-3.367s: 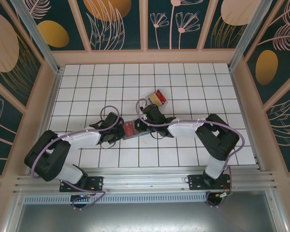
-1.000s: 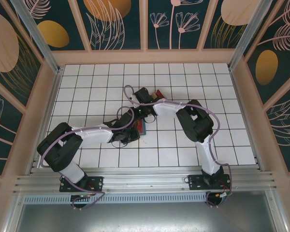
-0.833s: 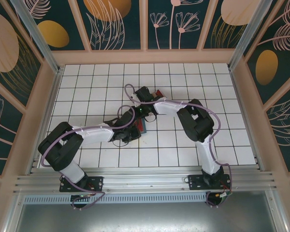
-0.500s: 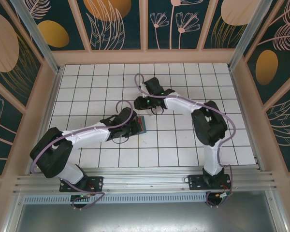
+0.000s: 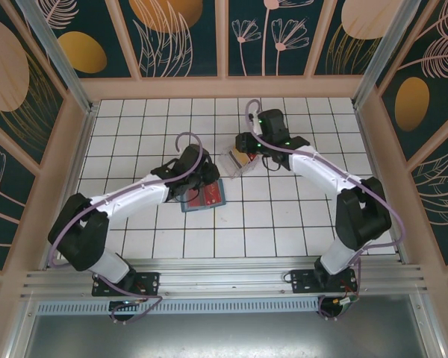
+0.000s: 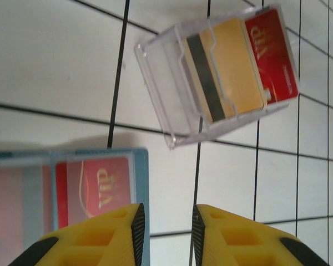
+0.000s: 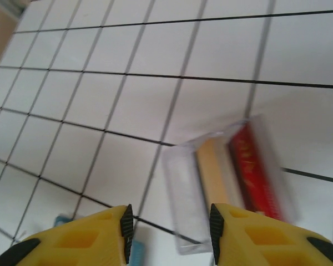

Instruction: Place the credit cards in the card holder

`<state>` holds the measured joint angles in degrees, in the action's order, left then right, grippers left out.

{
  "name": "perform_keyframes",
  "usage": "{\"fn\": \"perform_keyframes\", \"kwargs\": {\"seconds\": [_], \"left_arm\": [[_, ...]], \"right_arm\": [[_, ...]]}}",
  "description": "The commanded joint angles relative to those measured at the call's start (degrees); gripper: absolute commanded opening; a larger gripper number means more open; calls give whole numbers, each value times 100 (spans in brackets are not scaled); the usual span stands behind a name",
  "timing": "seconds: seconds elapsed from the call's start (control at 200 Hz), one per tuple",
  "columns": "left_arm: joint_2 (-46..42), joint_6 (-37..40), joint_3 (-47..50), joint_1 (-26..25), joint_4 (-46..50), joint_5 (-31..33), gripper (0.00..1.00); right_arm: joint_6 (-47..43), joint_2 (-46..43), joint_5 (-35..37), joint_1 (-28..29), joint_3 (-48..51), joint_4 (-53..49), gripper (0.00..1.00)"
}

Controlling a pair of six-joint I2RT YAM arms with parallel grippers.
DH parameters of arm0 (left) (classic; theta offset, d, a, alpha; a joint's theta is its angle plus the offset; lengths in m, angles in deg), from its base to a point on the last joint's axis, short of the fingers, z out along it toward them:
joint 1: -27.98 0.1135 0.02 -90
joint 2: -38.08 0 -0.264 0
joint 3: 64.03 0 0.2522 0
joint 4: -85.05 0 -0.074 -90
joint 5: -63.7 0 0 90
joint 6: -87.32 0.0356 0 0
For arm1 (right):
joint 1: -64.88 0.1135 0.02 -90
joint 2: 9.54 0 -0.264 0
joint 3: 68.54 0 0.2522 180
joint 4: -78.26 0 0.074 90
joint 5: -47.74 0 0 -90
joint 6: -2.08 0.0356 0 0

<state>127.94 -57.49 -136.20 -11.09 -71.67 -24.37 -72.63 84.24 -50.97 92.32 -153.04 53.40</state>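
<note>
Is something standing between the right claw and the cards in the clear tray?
Nothing loose. Only the wall of the clear tray lies between the open right claw and the yellow card and red card inside.

A clear plastic tray [image 6: 161, 66] sits on the white tiled table [image 5: 134, 134].

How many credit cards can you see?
4: a yellow card and a red card together in the clear tray, and two more red cards in the blue wallet. More could be hidden underneath.
</note>
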Motion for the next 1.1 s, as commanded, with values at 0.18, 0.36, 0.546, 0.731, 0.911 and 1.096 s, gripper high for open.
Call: {"fn": "perform_keyframes", "kwargs": {"seconds": [0.18,0.36,0.546,0.731,0.911,1.096], "left_arm": [[1141,363,-1274,363,-276,-330,35],[1984,435,-1939,449,-332,-485,37],[2553,414,-2263,568,-436,-631,38],[2933,392,-2443,574,-509,-862,39],[3043,346,-2349,567,-560,-883,39],[3129,242,-2168,568,-726,-1034,39]], "right_arm": [[-350,-22,141,-577,218,36,60],[-561,523,-5,-625,-19,-143,63],[-683,1038,-168,-616,-381,-412,81],[-643,1347,-132,-596,-495,-407,79],[-624,1545,-87,-586,-598,-420,77],[-624,1711,-40,-571,-697,-465,76]]}}
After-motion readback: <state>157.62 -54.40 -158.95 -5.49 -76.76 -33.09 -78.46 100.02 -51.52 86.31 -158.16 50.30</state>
